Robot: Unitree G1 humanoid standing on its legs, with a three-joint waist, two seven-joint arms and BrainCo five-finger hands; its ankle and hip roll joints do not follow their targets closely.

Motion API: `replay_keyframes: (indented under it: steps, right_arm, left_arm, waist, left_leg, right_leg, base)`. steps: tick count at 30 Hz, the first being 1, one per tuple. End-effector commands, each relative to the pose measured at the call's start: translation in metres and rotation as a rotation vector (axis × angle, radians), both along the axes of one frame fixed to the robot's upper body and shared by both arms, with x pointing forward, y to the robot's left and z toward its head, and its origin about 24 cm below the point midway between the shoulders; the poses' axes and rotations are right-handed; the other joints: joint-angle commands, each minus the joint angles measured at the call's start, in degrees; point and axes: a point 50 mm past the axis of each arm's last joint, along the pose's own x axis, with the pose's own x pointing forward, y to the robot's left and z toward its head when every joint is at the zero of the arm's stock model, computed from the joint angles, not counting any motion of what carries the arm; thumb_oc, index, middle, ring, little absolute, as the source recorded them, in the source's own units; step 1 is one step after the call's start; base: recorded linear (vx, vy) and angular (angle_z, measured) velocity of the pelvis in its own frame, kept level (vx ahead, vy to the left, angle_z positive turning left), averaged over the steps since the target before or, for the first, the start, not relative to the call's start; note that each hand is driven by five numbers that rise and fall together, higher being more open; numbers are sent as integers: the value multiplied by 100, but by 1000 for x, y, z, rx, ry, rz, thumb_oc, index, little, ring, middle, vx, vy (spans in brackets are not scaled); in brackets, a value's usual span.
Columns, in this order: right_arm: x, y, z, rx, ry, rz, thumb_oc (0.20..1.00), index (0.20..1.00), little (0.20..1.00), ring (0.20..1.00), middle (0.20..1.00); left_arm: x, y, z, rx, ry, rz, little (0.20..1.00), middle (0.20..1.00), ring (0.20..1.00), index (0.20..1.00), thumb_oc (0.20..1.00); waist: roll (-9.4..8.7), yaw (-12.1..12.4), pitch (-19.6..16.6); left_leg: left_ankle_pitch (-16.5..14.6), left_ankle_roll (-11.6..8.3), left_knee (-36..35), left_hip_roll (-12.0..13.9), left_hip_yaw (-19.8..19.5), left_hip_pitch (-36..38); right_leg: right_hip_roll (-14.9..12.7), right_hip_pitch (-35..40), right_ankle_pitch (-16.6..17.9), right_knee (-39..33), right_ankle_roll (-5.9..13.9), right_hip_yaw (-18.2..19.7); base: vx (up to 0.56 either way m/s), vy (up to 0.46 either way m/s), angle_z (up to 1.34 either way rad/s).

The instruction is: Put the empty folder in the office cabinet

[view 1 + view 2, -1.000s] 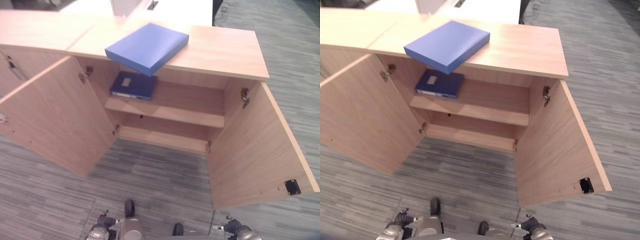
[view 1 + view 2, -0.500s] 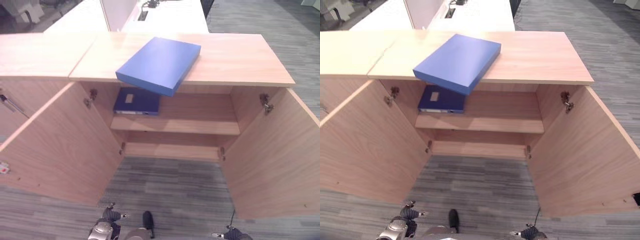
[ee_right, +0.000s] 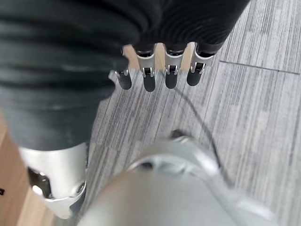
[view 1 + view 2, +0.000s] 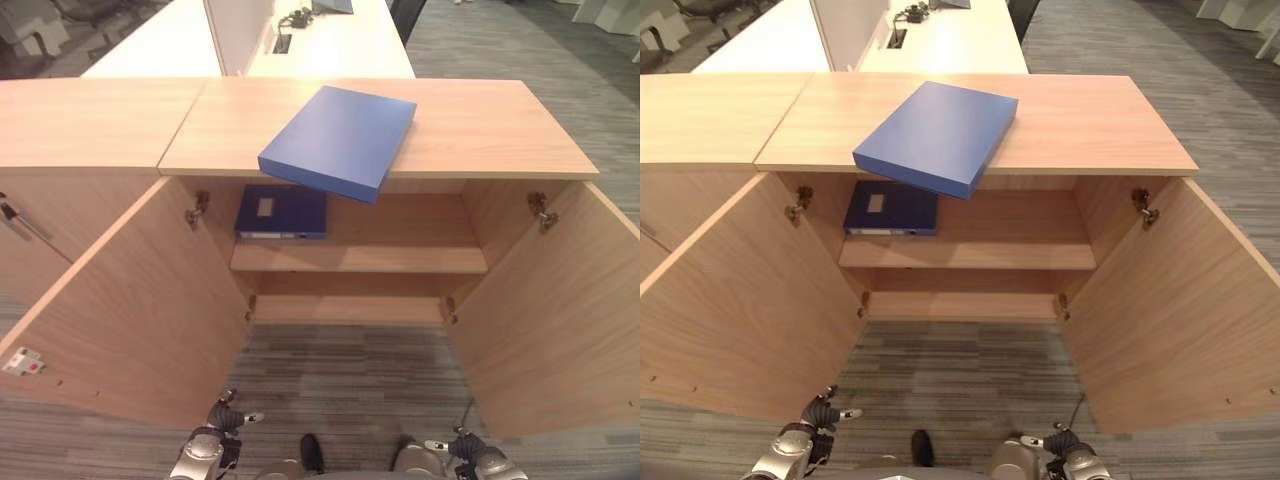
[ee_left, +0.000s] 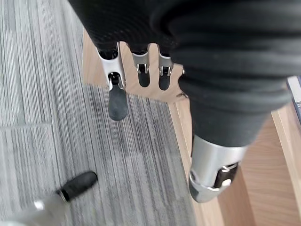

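The blue folder (image 4: pixel 340 140) lies flat on the cabinet top (image 4: pixel 480 125), in the upper middle of the frame. Its long axis runs diagonally, from the upper right toward the lower left, and its lower right corner juts out past the front edge of the top, over the open compartment.

Below it the office cabinet (image 4: pixel 350 260) stands with both doors swung wide: the left door (image 4: pixel 120 310) fills the left half of the frame, the right door (image 4: pixel 550 320) the lower right. Inside, a shelf (image 4: pixel 400 260) crosses the compartment. A darker blue binder (image 4: pixel 282 212) lies flat on the left end of that shelf, below and to the left of the overhanging corner. The rest of the shelf is bare wood, as is the bottom board under it.

The left hand (image 4: pixel 215 435) shows at the lower left edge, the right hand (image 4: pixel 470 455) at the lower right edge, both low over the grey carpet (image 4: pixel 340 370) and well apart from the folder. In the wrist views each hand's fingers (image 5: pixel 117 101) hang straight and relaxed, with nothing in them.
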Motion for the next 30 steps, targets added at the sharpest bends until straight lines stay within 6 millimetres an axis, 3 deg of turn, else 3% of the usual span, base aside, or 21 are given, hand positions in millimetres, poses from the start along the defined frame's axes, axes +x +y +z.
replay_keyframes:
  steps: [1, 4, 7, 9, 11, 13, 15, 17, 18, 19, 24, 25, 30]
  right_arm:
    - [-5, 1, -2, 87, -37, -203, 1000, 1000, 1000, 1000, 1000]
    - [-25, 3, -8, 114, 13, -321, 1000, 1000, 1000, 1000, 1000]
    - [-29, 3, -9, 118, 22, -356, 1000, 1000, 1000, 1000, 1000]
    - [-28, 0, -8, 112, 10, -379, 1000, 1000, 1000, 1000, 1000]
    - [-25, -4, -7, 103, 2, -397, 1000, 1000, 1000, 1000, 1000]
    - [-22, -10, -4, 83, -9, -396, 1000, 1000, 1000, 1000, 1000]
    - [-25, -13, -4, 69, 4, -398, 1000, 1000, 1000, 1000, 1000]
    - [-33, -17, -5, 54, 22, -398, 1000, 1000, 1000, 1000, 1000]
    - [-33, -17, -5, 54, 23, -398, 1000, 1000, 1000, 1000, 1000]
    - [-30, -15, -5, 56, 13, -399, 1000, 1000, 1000, 1000, 1000]
    - [-35, -8, -7, 69, 23, -411, 1000, 1000, 1000, 1000, 1000]
    - [-38, -7, -8, 73, 26, -425, 1000, 1000, 1000, 1000, 1000]
    - [-45, 1, -11, 89, 44, -439, 1000, 1000, 1000, 1000, 1000]
  left_arm:
    - [18, -9, 8, -88, -97, 90, 1000, 1000, 1000, 1000, 1000]
    - [11, -22, 3, -164, -85, 135, 1000, 1000, 1000, 1000, 1000]
    - [8, -27, 3, -198, -89, 154, 1000, 1000, 1000, 1000, 1000]
    - [14, -30, 7, -229, -112, 160, 1000, 1000, 1000, 1000, 1000]
    - [22, -34, 14, -257, -152, 150, 1000, 1000, 1000, 1000, 1000]
    - [27, -38, 20, -283, -196, 164, 1000, 1000, 1000, 1000, 1000]
    - [27, -39, 24, -301, -219, 167, 1000, 1000, 1000, 1000, 1000]
    - [26, -37, 27, -310, -229, 167, 1000, 1000, 1000, 1000, 1000]
    - [26, -37, 27, -310, -229, 167, 1000, 1000, 1000, 1000, 1000]
    - [30, -35, 33, -332, -271, 192, 1000, 1000, 1000, 1000, 1000]
    - [36, -33, 46, -349, -338, 181, 1000, 1000, 1000, 1000, 1000]
    - [40, -28, 61, -339, -415, 191, 1000, 1000, 1000, 1000, 1000]
    - [35, -11, 88, -257, -554, 239, 1000, 1000, 1000, 1000, 1000]
  waist:
    - [62, -104, 235]
    - [-1, -119, 29]
    - [-30, -126, -79]
    - [-131, -124, -12]
    - [-228, -77, 120]
    - [-246, -6, 206]
    - [-282, 66, 171]
    - [-248, 128, 150]
    - [-251, 128, 149]
    - [-207, 168, 121]
    - [-121, 138, -50]
    - [-82, 143, -91]
    - [-73, 218, -165]
  left_leg:
    - [-748, -380, 78, 3, -651, 469]
    - [-858, -476, 78, 152, -678, 638]
    - [-871, -598, 226, 404, -679, 741]
    - [-1079, -732, 1183, 646, -604, 436]
    - [-923, -736, 2350, 800, -599, -99]
    - [-797, -657, 2909, 864, -608, -451]
    - [-850, -570, 2437, 760, -624, -634]
    - [-508, -635, 1825, 708, -702, -780]
    - [-501, -635, 1811, 704, -701, -773]
    - [-343, -708, 1392, 621, -897, -722]
    - [-199, -724, 650, 535, -937, -374]
    - [-149, -708, 349, 497, -958, -184]
    - [-198, -689, 78, 477, -978, 9]
  right_leg:
    - [570, 314, 937, -934, -118, 265]
    - [690, 747, 962, -1310, -196, 299]
    - [777, 920, 798, -1280, -286, 256]
    - [798, 1117, 625, -1251, -413, 235]
    - [798, 1280, 515, -1255, -572, 182]
    - [840, 1412, 375, -1263, -683, 148]
    - [788, 1495, 319, -1310, -626, 195]
    - [814, 1605, 281, -1387, -577, 213]
    - [811, 1607, 281, -1389, -577, 213]
    - [874, 1677, 251, -1438, -561, 342]
    - [943, 1750, 313, -1624, -532, 340]
    - [971, 1751, 318, -1671, -515, 363]
    - [970, 1760, 312, -1671, -447, 341]
  base:
    - [313, -213, 26]
    - [342, -237, 32]
    - [253, -233, 18]
    - [154, -278, 9]
    - [51, -226, 16]
    - [78, -133, 6]
    - [126, -5, -6]
    - [111, 37, -1]
    - [118, 42, 1]
    - [77, 29, -8]
    - [147, 69, -21]
    - [85, 68, -7]
    - [66, 51, -6]
